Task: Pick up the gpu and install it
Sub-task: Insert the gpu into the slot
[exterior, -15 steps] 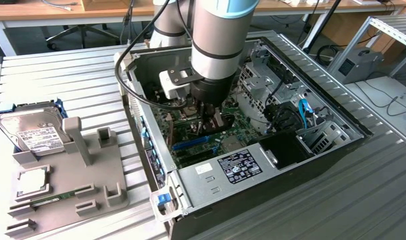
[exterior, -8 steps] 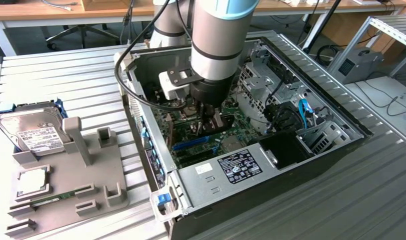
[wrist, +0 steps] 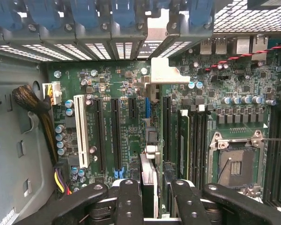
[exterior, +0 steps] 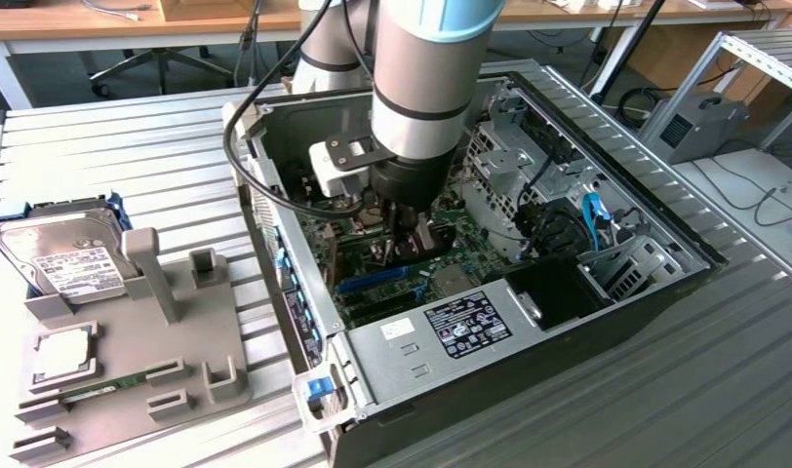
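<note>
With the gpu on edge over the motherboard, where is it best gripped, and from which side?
By its upper long edge, from straight above, with the fingers on the two flat faces. The gpu is thin and stands on edge, its lower edge facing the motherboard. The gripper appears to hold it this way.

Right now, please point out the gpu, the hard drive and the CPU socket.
gpu [wrist: 149, 180]: wrist view, its edge between the fingers.
hard drive [exterior: 68, 261]: exterior view, its white label.
CPU socket [wrist: 235, 161]: wrist view, its open middle.

Gpu [wrist: 149, 140] lower edge behind tool [wrist: 150, 199].
</note>
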You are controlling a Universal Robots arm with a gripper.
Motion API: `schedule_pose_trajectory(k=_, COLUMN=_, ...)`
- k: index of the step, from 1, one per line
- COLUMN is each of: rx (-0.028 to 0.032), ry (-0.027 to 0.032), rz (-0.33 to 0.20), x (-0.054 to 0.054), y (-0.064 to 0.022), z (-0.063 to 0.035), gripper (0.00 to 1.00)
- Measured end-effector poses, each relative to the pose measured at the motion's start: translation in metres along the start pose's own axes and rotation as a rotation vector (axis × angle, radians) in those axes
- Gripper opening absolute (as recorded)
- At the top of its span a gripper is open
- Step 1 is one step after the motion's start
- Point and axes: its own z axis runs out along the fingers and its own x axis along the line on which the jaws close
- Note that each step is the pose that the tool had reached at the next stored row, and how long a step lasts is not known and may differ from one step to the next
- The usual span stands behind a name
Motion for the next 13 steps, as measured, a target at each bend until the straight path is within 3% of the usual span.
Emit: schedule_pose_trajectory(k=13, rx=0.0, ry=0.0, rz=0.0, x=0.0004, y=0.0009, z=0.0036, gripper=0.29)
